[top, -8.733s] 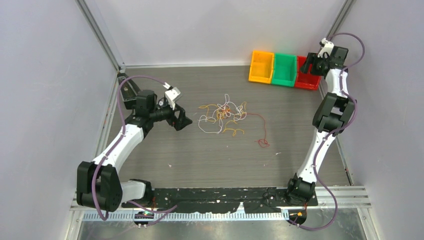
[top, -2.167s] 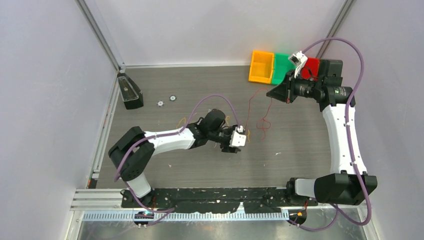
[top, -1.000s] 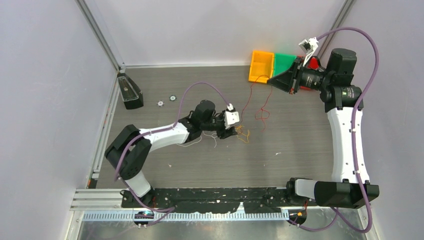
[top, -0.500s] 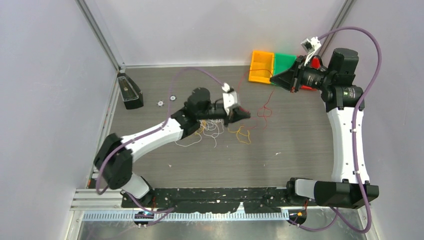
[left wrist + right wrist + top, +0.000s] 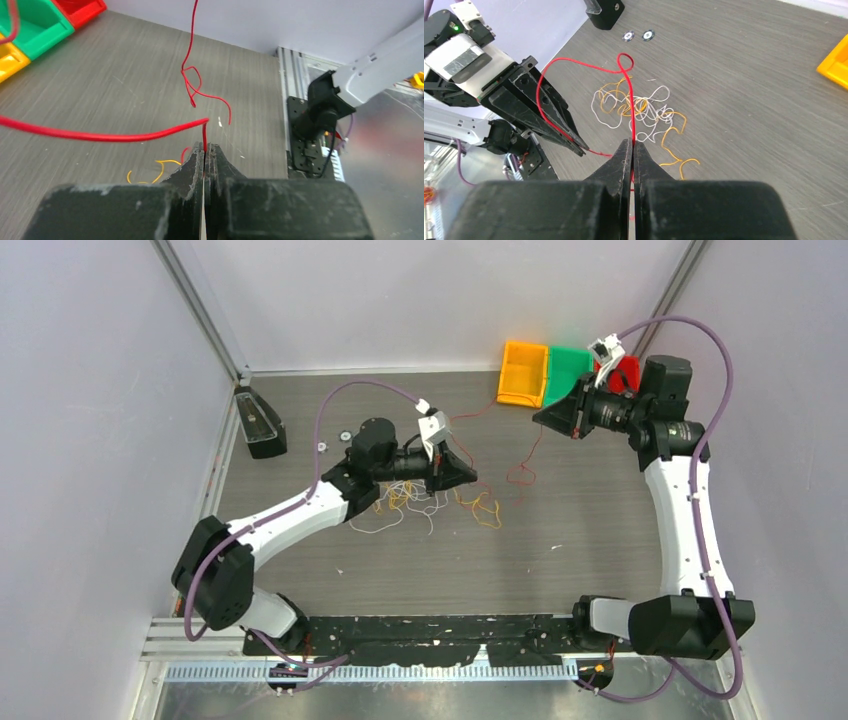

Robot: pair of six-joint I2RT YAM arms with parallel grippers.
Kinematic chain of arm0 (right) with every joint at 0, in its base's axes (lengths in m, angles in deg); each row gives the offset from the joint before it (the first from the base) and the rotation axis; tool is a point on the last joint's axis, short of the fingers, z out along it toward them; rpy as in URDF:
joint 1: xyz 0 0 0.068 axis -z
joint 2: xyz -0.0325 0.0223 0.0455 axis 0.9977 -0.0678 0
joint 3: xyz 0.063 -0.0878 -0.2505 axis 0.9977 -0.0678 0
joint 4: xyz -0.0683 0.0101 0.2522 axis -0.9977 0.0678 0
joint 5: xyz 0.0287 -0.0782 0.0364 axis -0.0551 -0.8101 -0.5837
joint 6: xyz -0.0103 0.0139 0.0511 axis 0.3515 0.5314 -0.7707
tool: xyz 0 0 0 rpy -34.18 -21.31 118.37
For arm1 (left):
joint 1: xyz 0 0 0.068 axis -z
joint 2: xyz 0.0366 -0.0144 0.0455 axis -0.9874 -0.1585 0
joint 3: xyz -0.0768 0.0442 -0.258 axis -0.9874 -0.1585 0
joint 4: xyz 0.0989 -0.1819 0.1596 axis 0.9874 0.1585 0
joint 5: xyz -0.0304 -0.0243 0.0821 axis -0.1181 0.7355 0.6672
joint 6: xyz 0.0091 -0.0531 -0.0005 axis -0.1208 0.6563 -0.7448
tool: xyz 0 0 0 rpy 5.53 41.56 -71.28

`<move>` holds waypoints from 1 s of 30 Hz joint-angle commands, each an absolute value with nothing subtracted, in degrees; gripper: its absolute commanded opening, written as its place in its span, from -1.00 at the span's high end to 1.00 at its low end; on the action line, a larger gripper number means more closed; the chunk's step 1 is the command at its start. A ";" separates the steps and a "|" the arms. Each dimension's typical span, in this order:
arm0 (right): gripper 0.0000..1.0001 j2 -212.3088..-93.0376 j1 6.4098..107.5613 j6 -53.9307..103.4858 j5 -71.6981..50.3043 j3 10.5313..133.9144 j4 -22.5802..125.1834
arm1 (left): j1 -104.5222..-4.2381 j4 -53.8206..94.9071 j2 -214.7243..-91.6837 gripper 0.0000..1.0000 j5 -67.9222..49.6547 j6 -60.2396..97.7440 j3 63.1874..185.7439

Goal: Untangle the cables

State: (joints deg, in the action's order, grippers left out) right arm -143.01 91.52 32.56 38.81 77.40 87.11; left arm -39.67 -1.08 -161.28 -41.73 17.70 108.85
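Fingers of the left gripper (image 5: pixel 205 150) are pressed together on the red cable (image 5: pixel 100 135), high above the right end of the loose tangle of white and yellow-orange cables (image 5: pixel 425 505) that lies on the table (image 5: pixel 420 570). From there the red cable stretches through the air to the right gripper (image 5: pixel 632 146), whose fingers are also clamped on it, near the yellow bin (image 5: pixel 522 373).

The left arm (image 5: pixel 295 518) and right arm (image 5: pixel 683 525) share glossy white link shells joined by bulky black joint housings. A thick purple hose (image 5: pixel 672 319) loops along each. Their matte black wedge-shaped fingers (image 5: pixel 192 172) look scuffed; a small white camera block (image 5: pixel 434 426) tops each wrist.
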 commanded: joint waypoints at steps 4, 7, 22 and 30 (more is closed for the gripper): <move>0.89 -139.86 84.27 22.41 41.21 68.81 76.65 | -38.97 3.38 -159.12 1.00 -47.36 19.05 115.21; 0.89 -140.15 81.98 18.37 42.13 65.27 70.27 | -38.91 6.25 -161.23 1.00 -48.84 21.53 117.47; 0.89 -142.41 77.12 -0.17 49.77 54.06 48.18 | -43.93 -18.46 -168.34 1.00 -45.49 62.40 113.53; 0.84 -144.77 75.51 -17.10 50.52 46.34 24.83 | -44.29 -26.57 -169.56 1.00 -40.79 75.45 109.28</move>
State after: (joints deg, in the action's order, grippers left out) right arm -143.95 77.03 -5.64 46.98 49.17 41.65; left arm -43.47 -18.96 -169.85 -46.11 67.16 110.80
